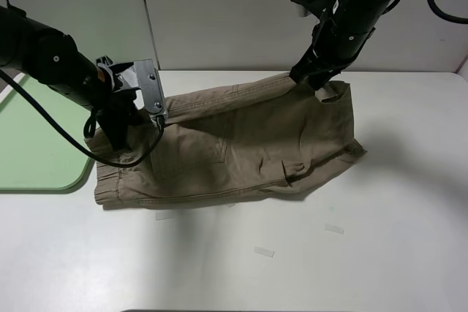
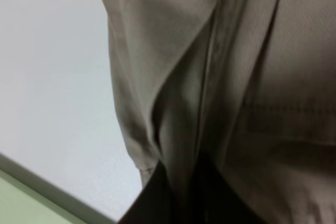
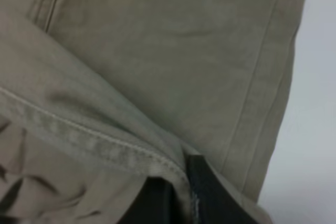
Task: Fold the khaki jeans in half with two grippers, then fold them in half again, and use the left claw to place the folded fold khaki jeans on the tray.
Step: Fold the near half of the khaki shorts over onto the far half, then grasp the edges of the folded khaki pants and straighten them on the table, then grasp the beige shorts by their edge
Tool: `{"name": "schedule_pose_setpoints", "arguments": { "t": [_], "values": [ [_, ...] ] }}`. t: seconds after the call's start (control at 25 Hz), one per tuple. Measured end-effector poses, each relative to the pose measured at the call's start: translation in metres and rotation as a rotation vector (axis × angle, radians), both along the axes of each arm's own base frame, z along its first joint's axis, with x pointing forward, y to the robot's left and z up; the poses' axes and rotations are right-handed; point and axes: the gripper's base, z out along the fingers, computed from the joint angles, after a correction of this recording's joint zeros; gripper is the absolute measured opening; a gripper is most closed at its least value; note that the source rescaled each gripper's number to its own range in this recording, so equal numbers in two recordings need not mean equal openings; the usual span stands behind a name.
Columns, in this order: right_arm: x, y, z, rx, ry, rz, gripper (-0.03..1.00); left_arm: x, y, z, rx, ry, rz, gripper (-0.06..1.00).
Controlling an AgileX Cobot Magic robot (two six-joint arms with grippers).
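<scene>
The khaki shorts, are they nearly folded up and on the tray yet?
Not yet. Done: the left gripper and right gripper are each shut on the far edge of the khaki shorts. In hand: that edge is lifted for the first fold. Left: finish it, fold again, then carry them to the green tray.

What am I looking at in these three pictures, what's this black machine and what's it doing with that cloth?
It is a robot with two black arms, each ending in a hand. The wide picture comes from a camera mounted high above the white table. The two close-ups come from cameras on the wrists. On the table lie khaki shorts, with a pale green tray to their left. The left hand is shut on the shorts' left end, the right hand on their far right corner.
</scene>
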Motion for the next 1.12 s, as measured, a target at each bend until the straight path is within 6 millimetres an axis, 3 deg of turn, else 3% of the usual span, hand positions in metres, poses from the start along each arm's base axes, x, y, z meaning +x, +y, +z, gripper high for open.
{"name": "schedule_pose_setpoints", "arguments": {
  "t": [0.12,0.2,0.24,0.28,0.36,0.44,0.56,0.88,1.12],
  "values": [
    [0.003,0.0,0.001,-0.005,-0.035,0.009,0.03,0.0,0.0,0.0,-0.002,-0.005,-0.001,0.03],
    [0.003,-0.001,0.001,-0.016,-0.038,0.014,0.32,0.001,0.0,0.0,-0.002,-0.006,-0.001,0.17],
    [0.004,-0.002,0.001,-0.022,-0.04,0.014,0.57,0.001,0.001,0.0,-0.003,-0.005,0.005,0.32],
    [0.004,-0.003,0.001,-0.024,-0.043,0.005,0.72,0.002,0.002,0.0,-0.008,-0.009,0.013,0.51],
    [0.005,-0.004,0.002,-0.017,-0.052,-0.028,0.91,0.004,0.002,0.002,-0.027,-0.032,0.022,0.8],
    [0.006,-0.004,0.002,-0.01,-0.061,-0.049,0.97,0.005,0.001,0.002,-0.037,-0.047,0.025,0.92],
    [0.006,-0.004,0.002,-0.01,-0.064,-0.056,0.99,0.006,0.001,0.003,-0.041,-0.053,0.025,0.98],
    [0.004,-0.005,0.001,-0.021,-0.041,-0.06,1.0,0.004,0.002,0.002,-0.053,-0.028,0.065,1.0],
    [0.0,-0.004,-0.001,-0.002,0.017,-0.081,1.0,-0.006,0.006,0.002,-0.055,0.085,0.167,1.0]
  ]
}}
